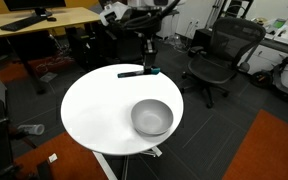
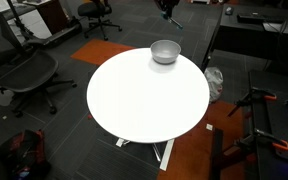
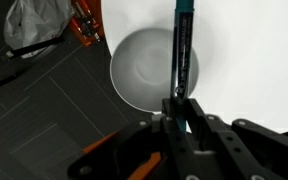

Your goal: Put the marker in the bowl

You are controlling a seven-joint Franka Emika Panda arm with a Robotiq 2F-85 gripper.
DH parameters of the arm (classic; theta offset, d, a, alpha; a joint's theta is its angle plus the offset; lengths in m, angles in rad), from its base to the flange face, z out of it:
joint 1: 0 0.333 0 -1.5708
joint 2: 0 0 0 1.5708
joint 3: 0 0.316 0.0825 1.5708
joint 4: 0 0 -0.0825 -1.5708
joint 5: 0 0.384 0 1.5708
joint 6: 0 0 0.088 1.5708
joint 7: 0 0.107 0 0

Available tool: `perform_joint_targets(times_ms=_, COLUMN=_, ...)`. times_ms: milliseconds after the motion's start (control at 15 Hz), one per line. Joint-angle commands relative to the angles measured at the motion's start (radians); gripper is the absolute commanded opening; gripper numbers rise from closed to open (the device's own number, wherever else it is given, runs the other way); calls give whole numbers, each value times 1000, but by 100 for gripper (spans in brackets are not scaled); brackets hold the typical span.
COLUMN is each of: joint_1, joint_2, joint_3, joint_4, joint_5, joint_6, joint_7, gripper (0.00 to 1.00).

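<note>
The marker [image 3: 181,50], dark with a teal tip, is clamped between the fingers of my gripper [image 3: 179,112] and sticks out ahead of them. In the wrist view it crosses the right part of the grey-silver bowl [image 3: 149,68], which lies below and looks empty. In an exterior view the gripper [image 1: 149,55] hangs in the air above the round white table [image 1: 94,110], holding the marker [image 1: 139,73] level, and the bowl [image 1: 152,117] stands near the table's front right edge. In an exterior view the bowl [image 2: 165,51] sits at the table's far edge under the gripper [image 2: 168,8].
Black office chairs [image 1: 219,55] [image 2: 24,70] stand around the table on a dark floor. A wooden desk [image 1: 44,20] is at the back. A clear plastic bag [image 3: 34,25] and an orange tool [image 3: 84,25] lie on the floor beside the table.
</note>
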Motion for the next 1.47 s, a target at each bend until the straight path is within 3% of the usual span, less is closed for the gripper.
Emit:
perform_joint_targets(times_ms=0, joint_1=-27, joint_2=77, joint_3=-13, joint_4=60, joint_5=7, joint_6=50, joint_7=-34, gripper=5)
perform_joint_targets(times_ms=533, joint_1=-46, joint_2=245, joint_3=-38, joint_4=150, joint_5=14, joint_6=177, joint_7=-8, gripper=5)
perform_joint_targets(times_ms=1400, joint_1=-59, joint_2=379, joint_3=-31, joint_4=213, joint_5=67, joint_6=203, joint_7=-14, gripper=5)
